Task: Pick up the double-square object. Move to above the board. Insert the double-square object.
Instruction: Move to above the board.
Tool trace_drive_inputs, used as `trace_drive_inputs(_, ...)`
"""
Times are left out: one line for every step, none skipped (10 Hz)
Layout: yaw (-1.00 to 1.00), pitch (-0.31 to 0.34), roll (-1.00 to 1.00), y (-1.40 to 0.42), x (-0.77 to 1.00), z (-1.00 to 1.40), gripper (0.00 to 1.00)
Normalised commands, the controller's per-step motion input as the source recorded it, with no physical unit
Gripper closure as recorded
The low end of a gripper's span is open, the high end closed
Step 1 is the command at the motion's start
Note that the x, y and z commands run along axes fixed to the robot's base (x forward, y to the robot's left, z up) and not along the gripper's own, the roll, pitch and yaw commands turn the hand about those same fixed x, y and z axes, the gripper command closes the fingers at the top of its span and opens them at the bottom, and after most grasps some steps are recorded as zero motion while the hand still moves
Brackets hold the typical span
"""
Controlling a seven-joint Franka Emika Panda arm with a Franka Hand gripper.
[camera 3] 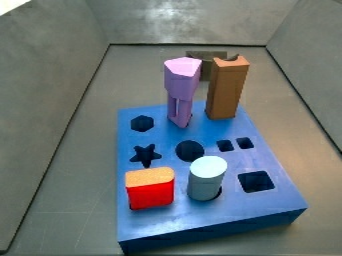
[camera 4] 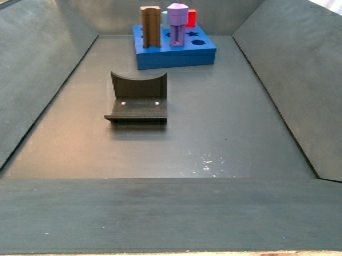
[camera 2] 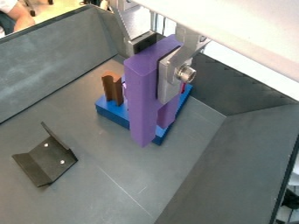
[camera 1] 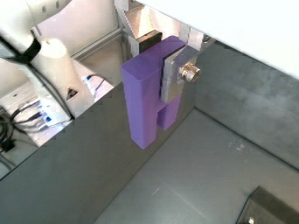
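Note:
My gripper (camera 1: 159, 61) is shut on the double-square object (camera 1: 142, 101), a tall lilac-purple bar that hangs upright between the silver fingers (camera 1: 179, 74). Both wrist views show this grip (camera 2: 159, 59). In a wrist view the bar (camera 2: 142, 96) is held in the air above the grey floor, and the blue board (camera 2: 112, 111) lies just behind it. The board also shows in both side views (camera 3: 201, 215) (camera 4: 174, 57), with dark open holes, among them a double-square hole (camera 3: 235, 145). Neither side view shows the gripper or the bar.
On the board stand a purple pentagon-topped post (camera 3: 181, 92), a brown post (camera 3: 225, 86), a red block (camera 3: 150, 187) and a white cylinder (camera 3: 206, 178). The dark fixture (camera 4: 136, 98) stands on the floor mid-bin (camera 2: 45, 157). Grey sloping walls enclose the bin.

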Motion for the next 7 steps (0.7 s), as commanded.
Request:
trace_drive_inputs(0.16, 0.254, 0.24, -1.00, 0.96, -0.45, 1.00)
trace_drive_inputs(0.10, 0.305, 0.19, -0.97, 1.00, -0.43, 1.00)
trace_drive_inputs(0.06, 0.284, 0.13, -0.94, 1.00, -0.41, 1.00)
trace_drive_inputs(0.03, 0.174, 0.09, -0.94, 1.00, -0.41, 1.00)
trace_drive_inputs(0.03, 0.085, 0.09, -0.95, 1.00, -0.41, 1.00)
trace_drive_inputs(0.02, 0.051, 0.09, -0.93, 1.00, -0.39, 1.00)
trace_drive_inputs(0.01, 0.053, 0.08, -0.81, 0.90, -0.33, 1.00)
